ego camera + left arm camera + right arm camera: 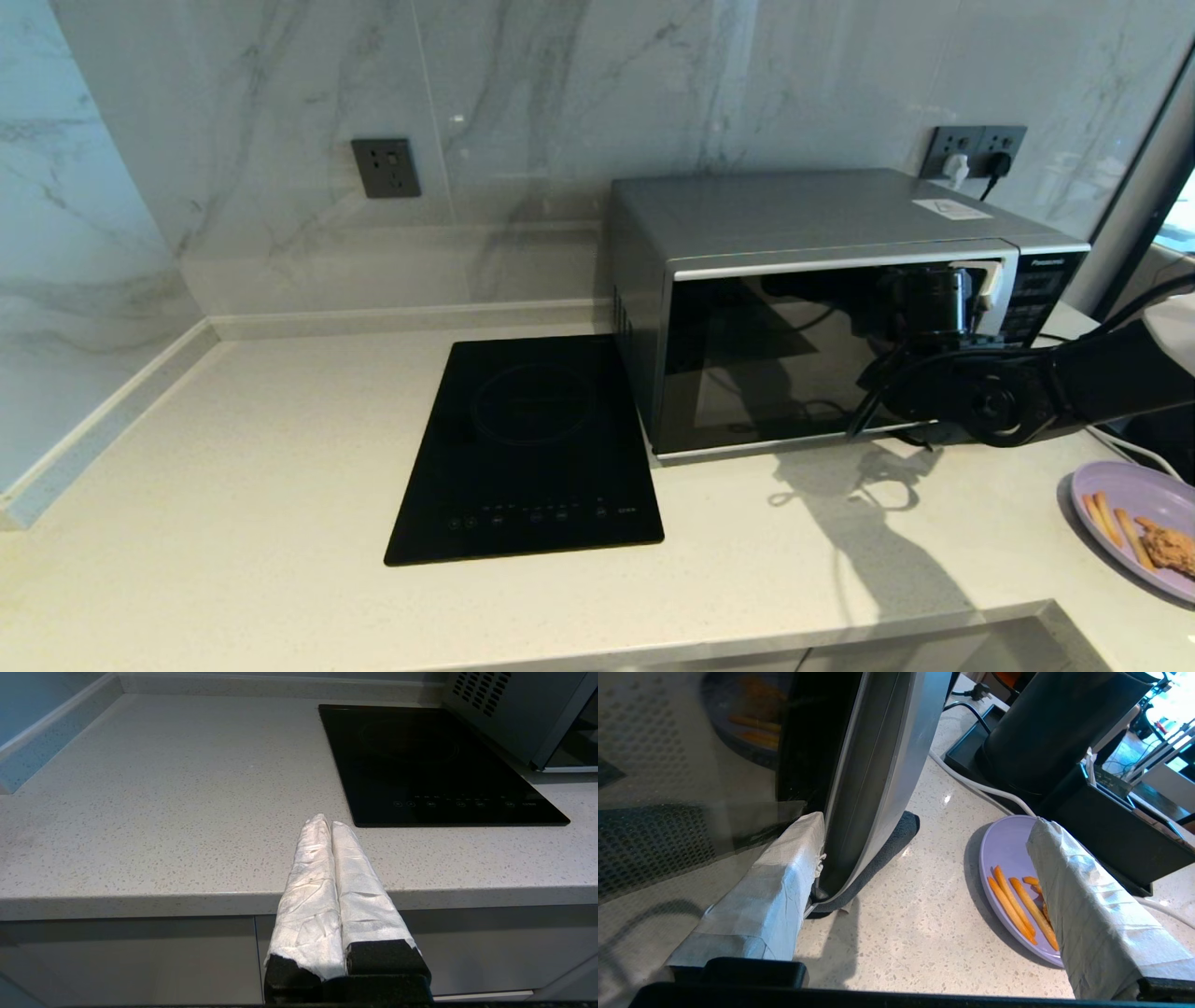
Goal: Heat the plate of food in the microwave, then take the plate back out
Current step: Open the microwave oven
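The silver-grey microwave (822,308) stands at the back right of the counter with its dark glass door (691,788) closed. My right gripper (971,294) is at the door's curved silver handle (878,788). Its jaws are open and straddle the handle: one taped finger (784,877) sits between glass and handle, the other (1083,891) hangs clear over the plate. The lilac plate of food (1120,485) rests on the counter right of the microwave, with fry sticks (1013,900) and a brown crumbed piece (1172,549). My left gripper (327,821) is shut and empty, parked before the counter's front edge.
A flat black induction hob (532,448) lies left of the microwave. A black appliance (1045,728) and a white power cord (971,784) sit behind the plate. Wall sockets (976,154) are above the microwave. The counter's front edge (187,900) runs below my left gripper.
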You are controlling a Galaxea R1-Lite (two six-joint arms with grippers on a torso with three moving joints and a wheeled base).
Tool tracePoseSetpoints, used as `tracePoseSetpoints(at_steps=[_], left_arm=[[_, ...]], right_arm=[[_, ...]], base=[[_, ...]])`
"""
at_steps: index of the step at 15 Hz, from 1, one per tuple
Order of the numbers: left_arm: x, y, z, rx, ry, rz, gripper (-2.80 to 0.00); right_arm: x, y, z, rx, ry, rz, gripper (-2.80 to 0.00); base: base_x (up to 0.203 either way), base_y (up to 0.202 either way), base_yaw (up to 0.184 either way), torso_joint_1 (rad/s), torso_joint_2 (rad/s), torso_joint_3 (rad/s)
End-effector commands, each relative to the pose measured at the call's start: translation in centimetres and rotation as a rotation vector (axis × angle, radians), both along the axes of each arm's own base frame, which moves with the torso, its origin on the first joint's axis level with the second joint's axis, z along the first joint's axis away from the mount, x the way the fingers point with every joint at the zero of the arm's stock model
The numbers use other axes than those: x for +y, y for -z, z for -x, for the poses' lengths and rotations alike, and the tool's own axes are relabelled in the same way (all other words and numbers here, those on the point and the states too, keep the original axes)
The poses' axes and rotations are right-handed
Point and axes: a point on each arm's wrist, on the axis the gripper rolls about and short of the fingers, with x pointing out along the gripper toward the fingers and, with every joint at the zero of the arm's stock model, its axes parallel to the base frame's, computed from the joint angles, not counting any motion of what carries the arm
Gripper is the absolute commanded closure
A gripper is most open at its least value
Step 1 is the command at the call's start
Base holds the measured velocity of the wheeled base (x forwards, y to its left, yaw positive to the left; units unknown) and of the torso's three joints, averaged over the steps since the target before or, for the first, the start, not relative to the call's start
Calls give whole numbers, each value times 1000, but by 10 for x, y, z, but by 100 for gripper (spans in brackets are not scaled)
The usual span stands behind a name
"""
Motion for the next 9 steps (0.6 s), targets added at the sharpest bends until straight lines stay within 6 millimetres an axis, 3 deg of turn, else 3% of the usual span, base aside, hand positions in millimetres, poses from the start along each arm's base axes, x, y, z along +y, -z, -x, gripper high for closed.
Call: tracePoseSetpoints(at_steps=[1, 9], left_arm=[[0, 0, 0, 1, -1, 1, 0], [0, 0, 0, 1, -1, 1, 0]], right_arm=[[-7, 0, -2, -9, 21, -2, -280], [-27, 2, -3, -2, 64, -4, -280]], base=[[0, 0, 0, 0, 0, 0], [0, 0, 0, 0, 0, 0]])
